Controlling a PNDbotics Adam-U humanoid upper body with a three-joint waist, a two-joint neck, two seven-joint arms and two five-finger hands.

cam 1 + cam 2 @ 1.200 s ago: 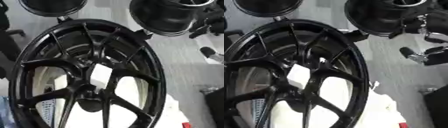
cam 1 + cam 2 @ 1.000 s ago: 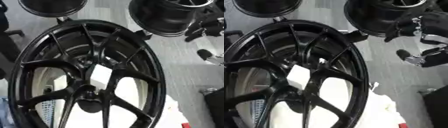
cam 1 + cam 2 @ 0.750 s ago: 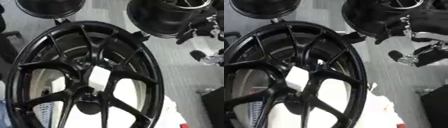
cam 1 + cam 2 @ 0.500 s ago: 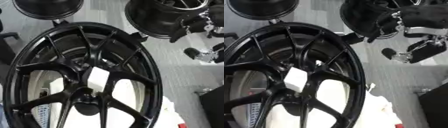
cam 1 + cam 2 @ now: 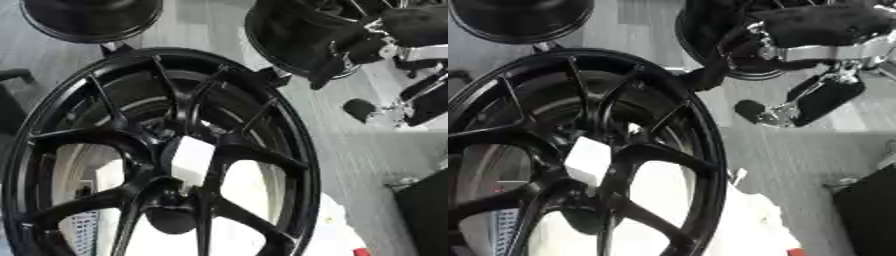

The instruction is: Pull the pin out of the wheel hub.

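While my right hand [image 5: 815, 97] hangs at the upper right, above and to the right of the wheel [image 5: 157, 155], the step in hand reads as the approach toward the hub, with nothing grasped yet. Its fingers look extended and relaxed, 1 dark fingertip reaching down and left toward the rim, the rest spread behind it; the hand touches nothing that I can see. My left hand shows in neither view. From the hand outward: below and left of it comes the near edge of the rim [image 5: 297, 150], then the black spokes converging on the hub [image 5: 171, 200] at lower centre. A pale, blocky piece [image 5: 191, 156] sits just above the hub between 2 spokes; I judge this to be the pin or its tag, though I cannot tell its exact form. It lies well apart from the hand. To do this well I would bring the hand across the rim without brushing the spokes, settle fingers and thumb on opposite faces of the pale piece, and draw along its own axis, not sideways, so it does not bind.
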